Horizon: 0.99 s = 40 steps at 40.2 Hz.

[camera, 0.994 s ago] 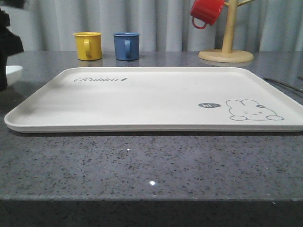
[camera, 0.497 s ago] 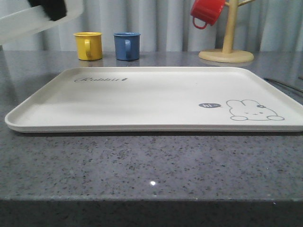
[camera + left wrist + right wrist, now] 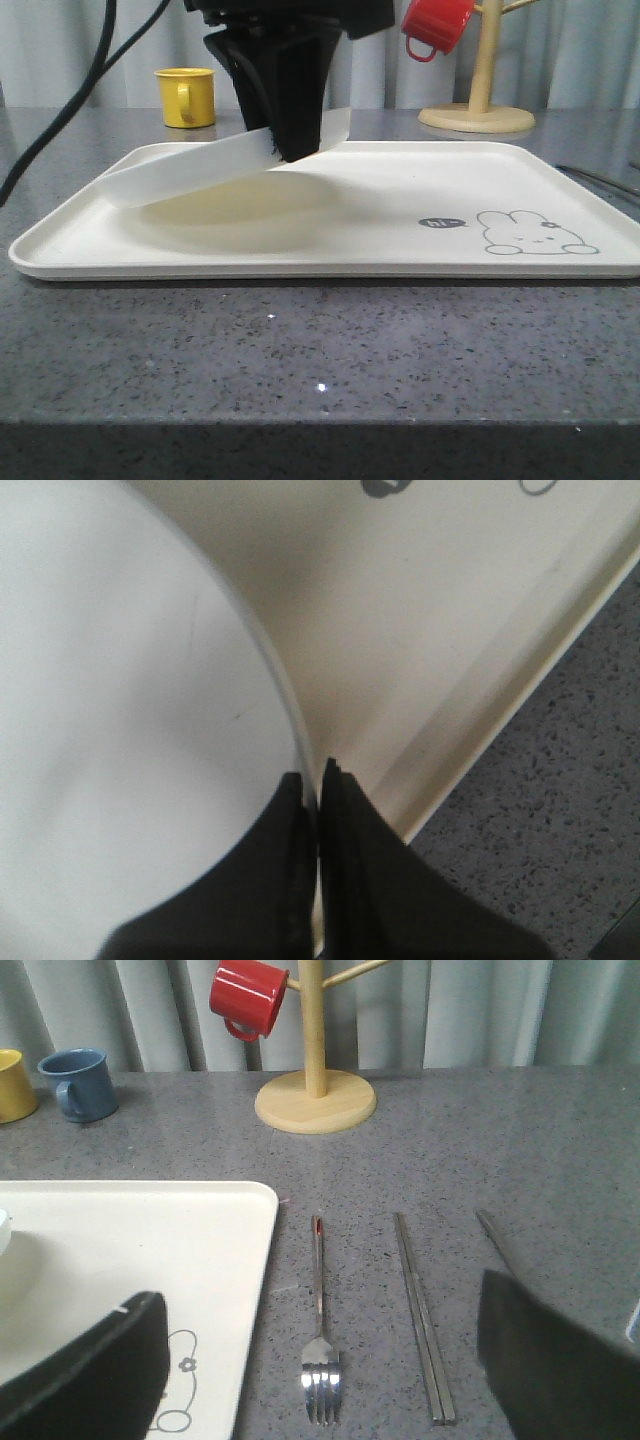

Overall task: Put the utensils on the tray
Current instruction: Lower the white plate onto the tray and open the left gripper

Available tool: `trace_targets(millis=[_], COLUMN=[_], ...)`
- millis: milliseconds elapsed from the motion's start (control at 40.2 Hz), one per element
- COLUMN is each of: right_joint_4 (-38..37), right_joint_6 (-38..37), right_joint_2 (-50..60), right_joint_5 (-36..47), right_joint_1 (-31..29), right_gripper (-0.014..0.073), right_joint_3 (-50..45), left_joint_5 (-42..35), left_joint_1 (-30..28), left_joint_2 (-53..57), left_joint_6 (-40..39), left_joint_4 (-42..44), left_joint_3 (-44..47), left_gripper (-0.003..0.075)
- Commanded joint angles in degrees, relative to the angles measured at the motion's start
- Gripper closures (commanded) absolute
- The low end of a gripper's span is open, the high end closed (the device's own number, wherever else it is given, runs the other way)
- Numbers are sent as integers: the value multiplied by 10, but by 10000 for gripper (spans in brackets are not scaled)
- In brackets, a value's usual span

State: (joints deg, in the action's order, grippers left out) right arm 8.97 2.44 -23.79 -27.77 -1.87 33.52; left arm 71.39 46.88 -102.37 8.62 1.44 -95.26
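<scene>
My left gripper (image 3: 293, 150) is shut on the rim of the round white plate (image 3: 190, 172), which it holds tilted just above the left half of the cream tray (image 3: 400, 215). In the left wrist view the black fingers (image 3: 345, 810) pinch the plate (image 3: 130, 730) edge over the tray (image 3: 420, 650). Beside the tray's right edge (image 3: 150, 1230), the fork (image 3: 320, 1360) and the chopsticks (image 3: 425, 1330) lie on the counter. A third slim metal piece (image 3: 495, 1240) is partly hidden. My right gripper (image 3: 315, 1300) hovers open over the fork, holding nothing.
A yellow cup (image 3: 187, 96) stands behind the tray, and a blue cup (image 3: 80, 1084) sits beside it. A red cup (image 3: 437, 25) hangs on a wooden stand (image 3: 478, 115) at the back right. Speckled grey counter (image 3: 320, 350) stretches in front of the tray.
The left gripper carried the plate from the far upper left down and rightward to just above the tray's left half. It now covers the blue cup in the front view.
</scene>
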Motion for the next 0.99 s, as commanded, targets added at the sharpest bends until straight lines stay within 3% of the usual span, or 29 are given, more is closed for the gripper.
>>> trace_targets(millis=[0, 199, 447, 522, 746, 969], right_joint_4=[3, 3, 3, 3, 3, 3], right_joint_6=[4, 4, 4, 4, 4, 4], right_joint_2=[-8, -8, -8, -8, -8, -8], right_joint_5=[45, 45, 45, 45, 45, 45], right_joint_1=[-4, -4, -4, -4, -4, -4], right_gripper=[-52, -52, -52, -52, -52, -52], right_joint_3=[21, 21, 21, 21, 21, 21], left_joint_5=[-8, -11, -23, -13, 15, 15], left_joint_1=[3, 2, 2, 2, 0, -59], left_joint_2=[14, -14, -21, -20, 14, 66], left_joint_6=[-5, -5, -5, -5, 0, 0], left_joint_4=[-2, -2, -1, 1, 6, 20], left_joint_3=[-20, -20, -20, -24, -69, -71], left_gripper=[738, 710, 447, 417, 456, 729])
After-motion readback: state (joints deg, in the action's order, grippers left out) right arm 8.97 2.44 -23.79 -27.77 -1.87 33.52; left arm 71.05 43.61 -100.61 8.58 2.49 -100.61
